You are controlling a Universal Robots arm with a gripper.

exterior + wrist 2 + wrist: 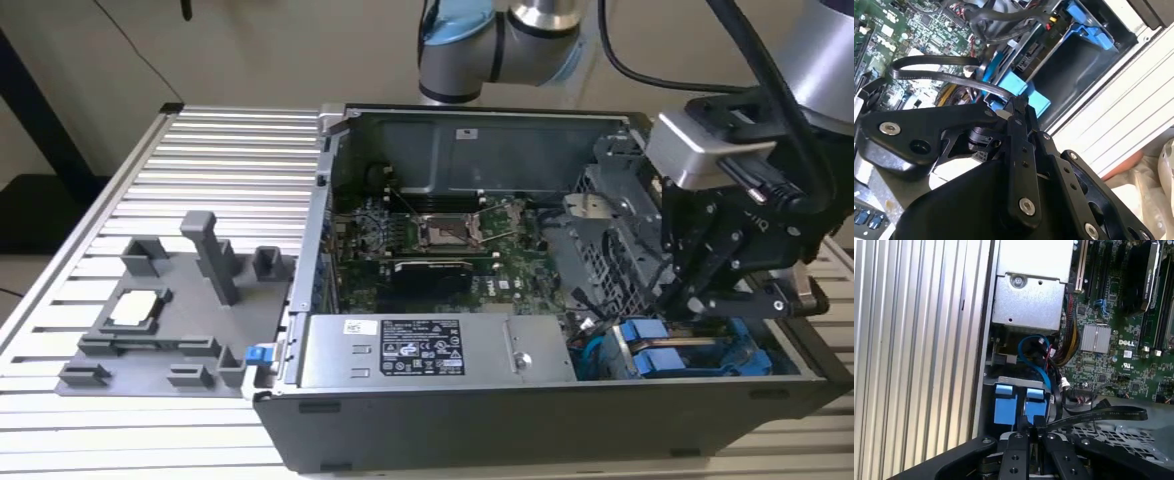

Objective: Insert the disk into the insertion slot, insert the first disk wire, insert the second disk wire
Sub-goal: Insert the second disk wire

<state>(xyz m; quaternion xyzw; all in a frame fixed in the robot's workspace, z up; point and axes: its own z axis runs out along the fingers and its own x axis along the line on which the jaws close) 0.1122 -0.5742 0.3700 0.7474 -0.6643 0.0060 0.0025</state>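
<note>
Right now my gripper (1033, 432) sits low in the open computer case (441, 420), at the corner of the drive bays on the exterior view's right. In both wrist views the fingertips (1016, 107) are drawn together into a narrow pinch; whether anything is caught between them I cannot tell. A flat black cable (1104, 415) runs off from just beside the tips and arcs over the motherboard (1114, 355).

Just beyond the tips I see two bright blue carrier tabs side by side. I take the one nearest the tips as the disk (1035, 402), seated in the insertion slot (1004, 381) of the grey metal cage, with the second blue carrier (1004, 402) touching it on the side toward the case wall. Thin blue wires (1031, 352) loop behind them.

Farther along stands the grey power-supply box (427, 350). Well apart, on the ribbed aluminium table (214, 160), lies a grey parts fixture (174, 300).
</note>
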